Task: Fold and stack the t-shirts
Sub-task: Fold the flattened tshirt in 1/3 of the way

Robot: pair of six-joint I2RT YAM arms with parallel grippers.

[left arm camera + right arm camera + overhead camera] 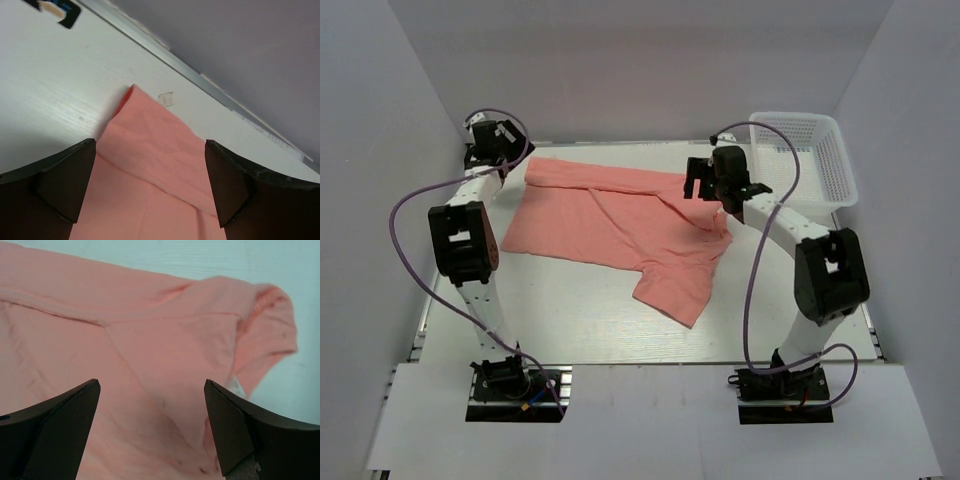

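Loosely spread t-shirt (610, 225), beneath right pincer (150, 432)

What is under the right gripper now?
The salmon-pink t-shirt, folded over itself, lies below the open right gripper. The table shows only beyond it; anything beneath the fabric is hidden.

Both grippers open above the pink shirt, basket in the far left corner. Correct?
One thing off: the basket sits in the far right corner, as the top external view shows. The left gripper and right gripper are indeed open above the pink shirt.
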